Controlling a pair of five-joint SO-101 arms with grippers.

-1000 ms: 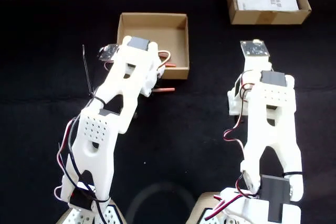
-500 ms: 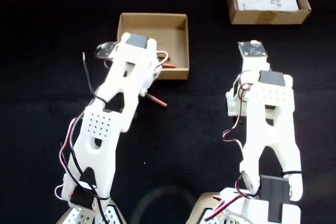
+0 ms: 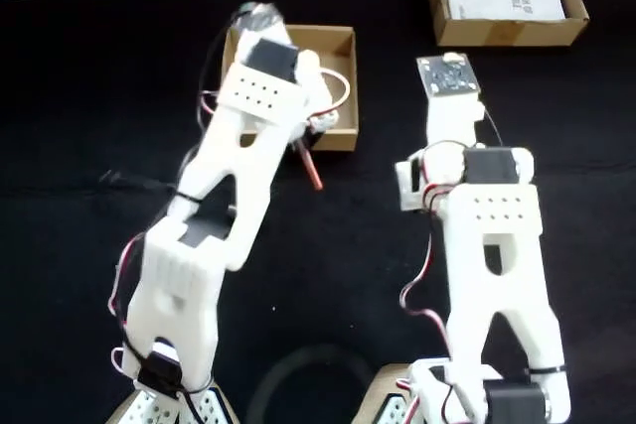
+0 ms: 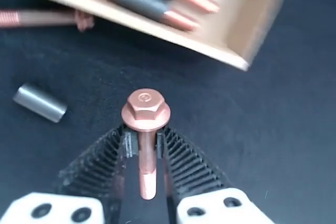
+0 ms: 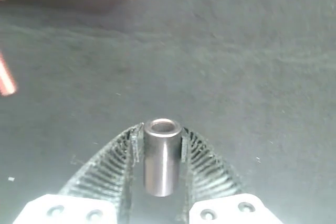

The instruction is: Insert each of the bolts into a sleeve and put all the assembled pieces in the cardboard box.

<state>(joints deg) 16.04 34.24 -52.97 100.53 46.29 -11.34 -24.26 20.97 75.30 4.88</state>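
Your left tool is clamped on a copper bolt, held at the near right corner of the cardboard box. Your right tool grips a grey sleeve above the table, right of the box.

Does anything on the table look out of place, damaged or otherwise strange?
Nothing looks damaged or spilled. One bare bolt and one empty sleeve lie loose outside the cardboard box, apart from each other, not yet assembled.
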